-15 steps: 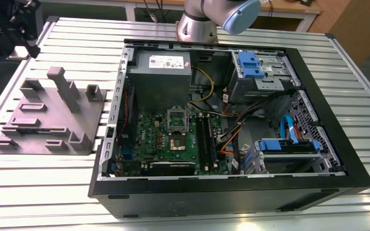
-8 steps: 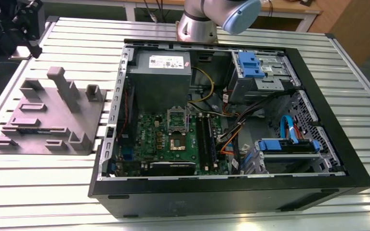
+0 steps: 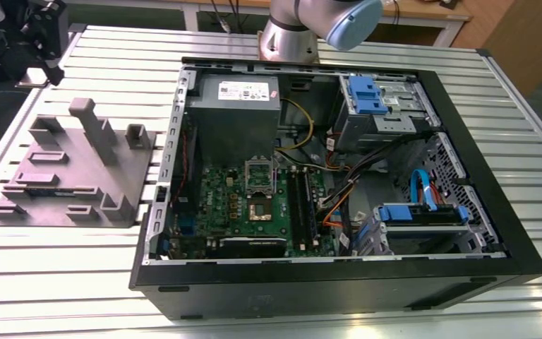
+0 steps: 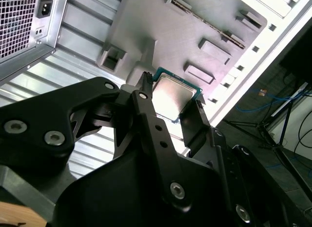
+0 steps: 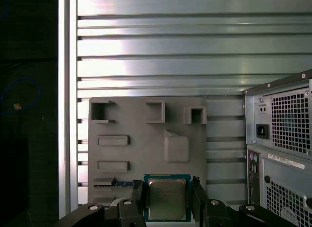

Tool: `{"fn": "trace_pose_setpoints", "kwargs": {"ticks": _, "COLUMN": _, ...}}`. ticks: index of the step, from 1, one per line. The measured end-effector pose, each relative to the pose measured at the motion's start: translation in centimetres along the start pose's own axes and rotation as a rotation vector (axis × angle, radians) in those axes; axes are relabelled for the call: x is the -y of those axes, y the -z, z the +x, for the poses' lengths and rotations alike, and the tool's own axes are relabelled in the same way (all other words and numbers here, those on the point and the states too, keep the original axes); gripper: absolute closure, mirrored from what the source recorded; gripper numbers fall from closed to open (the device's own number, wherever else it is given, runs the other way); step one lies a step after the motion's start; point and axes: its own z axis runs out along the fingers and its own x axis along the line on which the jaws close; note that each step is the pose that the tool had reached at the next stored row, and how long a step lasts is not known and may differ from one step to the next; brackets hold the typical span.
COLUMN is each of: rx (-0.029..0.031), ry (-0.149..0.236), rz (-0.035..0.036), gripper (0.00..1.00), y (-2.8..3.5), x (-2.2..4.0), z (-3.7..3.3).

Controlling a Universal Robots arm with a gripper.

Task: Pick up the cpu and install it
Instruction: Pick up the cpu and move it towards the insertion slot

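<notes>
The cpu (image 5: 166,198), a flat silvery square with a thin green rim, sits between my gripper's (image 5: 166,188) two black fingers, which press on its opposite sides. In the second wrist view the cpu (image 4: 171,96) hangs in the gripper (image 4: 171,92), well above the grey parts fixture (image 4: 195,27). The open computer case (image 3: 497,233) lies on the table, and its green motherboard carries the dark socket (image 3: 257,206) with its metal frame hinged up.
The grey fixture (image 3: 73,176), with raised posts and slots, stands at the exterior view's left of the case. The arm's base (image 3: 288,39) rises behind the case. A grey power supply (image 3: 233,113), blue drive brackets (image 3: 365,95) and cables fill the case. The slatted table (image 5: 161,46) ends near the fixture.
</notes>
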Motion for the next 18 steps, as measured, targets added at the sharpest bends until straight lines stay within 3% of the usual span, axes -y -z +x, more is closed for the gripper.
{"fn": "trace_pose_setpoints", "kwargs": {"ticks": 18, "rx": 0.0, "ry": 0.0, "rz": 0.0, "gripper": 0.53, "y": 0.0, "x": -0.01, "z": -0.4}}
